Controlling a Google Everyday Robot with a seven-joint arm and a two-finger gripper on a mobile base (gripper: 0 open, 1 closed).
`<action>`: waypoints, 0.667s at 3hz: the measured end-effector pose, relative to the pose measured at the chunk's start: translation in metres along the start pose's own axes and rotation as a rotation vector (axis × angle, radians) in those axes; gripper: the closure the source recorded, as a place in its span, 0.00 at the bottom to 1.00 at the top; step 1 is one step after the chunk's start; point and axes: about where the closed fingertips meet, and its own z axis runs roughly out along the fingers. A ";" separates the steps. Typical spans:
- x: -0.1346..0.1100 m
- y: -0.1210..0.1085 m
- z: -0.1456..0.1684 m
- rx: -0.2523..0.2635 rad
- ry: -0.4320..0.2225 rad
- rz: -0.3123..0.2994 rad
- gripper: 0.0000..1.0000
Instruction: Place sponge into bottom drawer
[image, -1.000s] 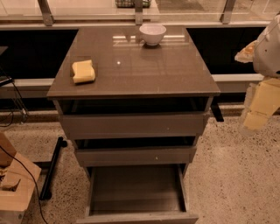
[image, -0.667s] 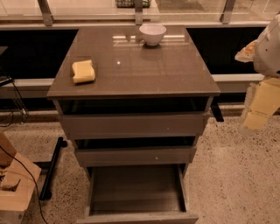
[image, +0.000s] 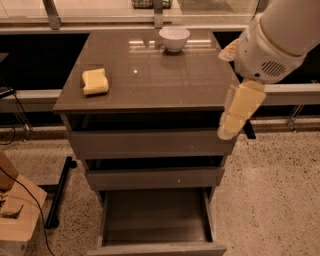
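Note:
The pale-yellow sponge (image: 95, 81) lies on the left side of the grey-brown cabinet top (image: 150, 75). The bottom drawer (image: 156, 220) is pulled far out and open, and its inside looks empty. The two drawers above it stand slightly out. My gripper (image: 239, 111) hangs from the white arm (image: 280, 35) at the cabinet's right front corner. It is higher than the cabinet top, far to the right of the sponge, and holds nothing I can see.
A white bowl (image: 174, 38) stands at the back middle of the cabinet top. An open cardboard box and a black cable (image: 30, 192) lie on the speckled floor at left. A rail runs behind the cabinet.
The arm and gripper have moved left, from off to the right to the cabinet's right front corner. The sponge, bowl and drawers have not moved.

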 end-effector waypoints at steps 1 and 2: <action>-0.060 -0.019 0.034 0.001 -0.123 0.006 0.00; -0.058 -0.019 0.031 0.011 -0.120 0.006 0.00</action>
